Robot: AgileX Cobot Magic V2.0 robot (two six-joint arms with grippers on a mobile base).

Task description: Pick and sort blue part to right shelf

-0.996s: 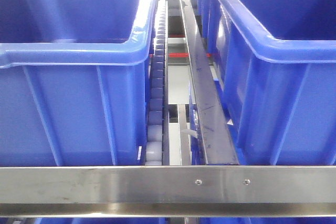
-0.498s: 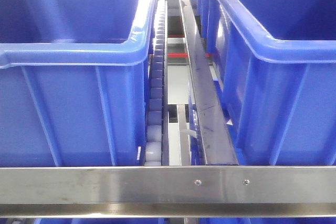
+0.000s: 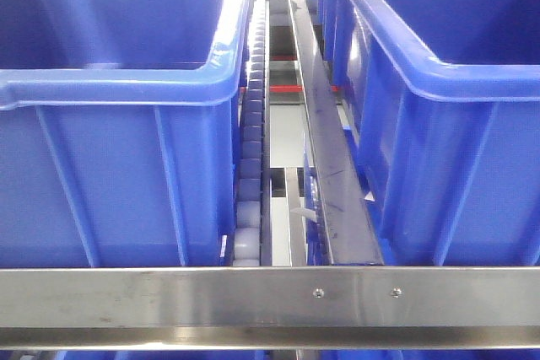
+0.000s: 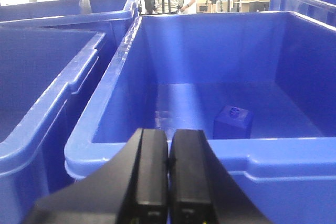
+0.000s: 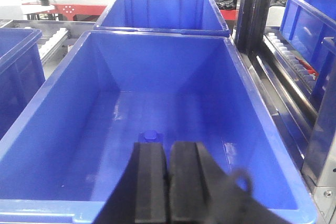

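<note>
Both pincers are clenched with nothing between the pads: the left gripper (image 4: 168,174) hangs over the near rim of a bin (image 4: 294,161), and the right gripper (image 5: 167,182) hangs over another bin (image 5: 47,114). The blue part (image 4: 232,121) stands on the left bin's floor at about 1 o'clock from the gripper. In the right view only a small blue cap (image 5: 150,135) shows at 12 o'clock. Risk: blue on glossy blue hides the faceted, slick block, so a grasp could slip or clip the wall
</note>
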